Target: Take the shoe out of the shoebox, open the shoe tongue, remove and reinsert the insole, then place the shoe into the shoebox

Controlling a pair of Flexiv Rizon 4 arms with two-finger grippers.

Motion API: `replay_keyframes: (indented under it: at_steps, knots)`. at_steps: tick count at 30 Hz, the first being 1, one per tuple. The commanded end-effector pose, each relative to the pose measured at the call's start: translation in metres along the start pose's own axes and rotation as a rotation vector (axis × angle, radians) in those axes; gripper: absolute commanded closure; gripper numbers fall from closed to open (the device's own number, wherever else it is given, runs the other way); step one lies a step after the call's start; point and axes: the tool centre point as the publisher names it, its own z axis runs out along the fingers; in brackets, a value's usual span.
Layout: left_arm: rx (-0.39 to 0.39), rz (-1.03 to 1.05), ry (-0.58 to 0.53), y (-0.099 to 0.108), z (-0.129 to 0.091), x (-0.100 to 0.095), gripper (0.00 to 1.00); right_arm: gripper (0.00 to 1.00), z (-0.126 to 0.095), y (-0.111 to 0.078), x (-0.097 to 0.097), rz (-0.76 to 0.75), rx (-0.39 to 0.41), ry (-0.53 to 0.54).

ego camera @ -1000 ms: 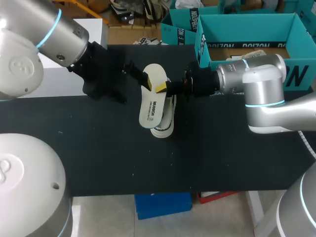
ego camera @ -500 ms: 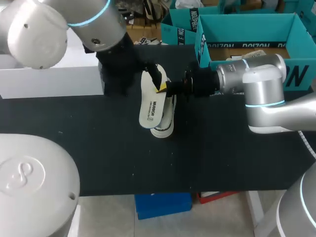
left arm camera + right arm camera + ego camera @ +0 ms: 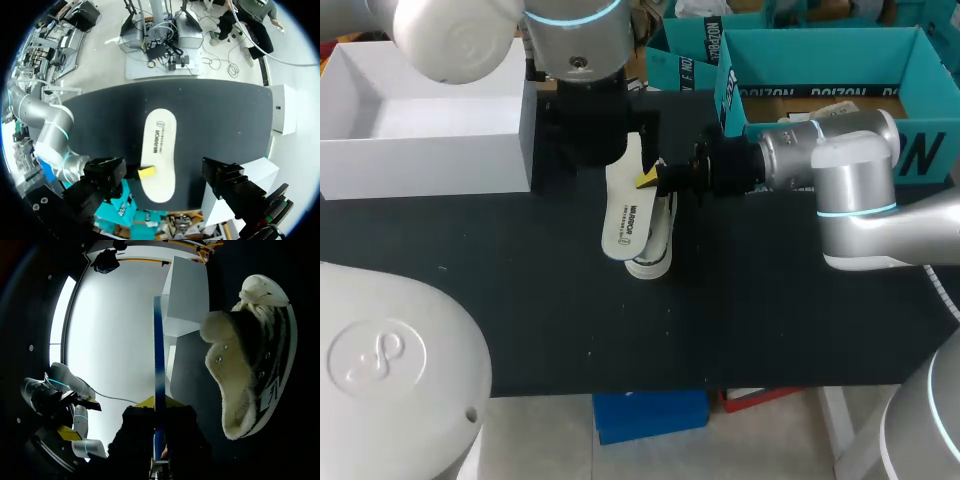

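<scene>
A white insole is held over the black table, with my right gripper shut on its edge. From the right wrist view the insole appears edge-on between the yellow-tipped fingers. The black-and-white fleece-lined shoe stands upright under the insole, and it sits beside the gripper in the right wrist view. My left gripper hangs above the insole's far end. It is open, and the insole lies below between its wide-set black fingers.
The teal shoebox stands open at the back right behind my right arm, with a second teal box beside it. A white box sits at the back left. The black table stretches toward the front edge.
My left arm has swung from the left side to above the insole's far end, uncovering the white box. The right gripper, insole and shoe have stayed put.
</scene>
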Motion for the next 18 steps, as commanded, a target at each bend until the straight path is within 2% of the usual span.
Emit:
replay_keyframes:
  at_steps: [1, 13, 18]
  knots:
    - [0.009, 0.001, 0.041, 0.0064, 0.0047, -0.0052, 0.00, 1.00, 0.0009, -0.0004, 0.0000, 0.001, -0.003, -0.002]
    - [0.015, -0.009, 0.055, 0.0051, 0.0093, -0.0049, 0.00, 1.00, 0.0009, -0.0004, 0.0000, 0.001, -0.003, -0.002]
    - [0.025, 0.036, -0.009, 0.0048, 0.0079, -0.0056, 0.00, 1.00, 0.0009, -0.0004, 0.0000, 0.001, -0.003, -0.002]
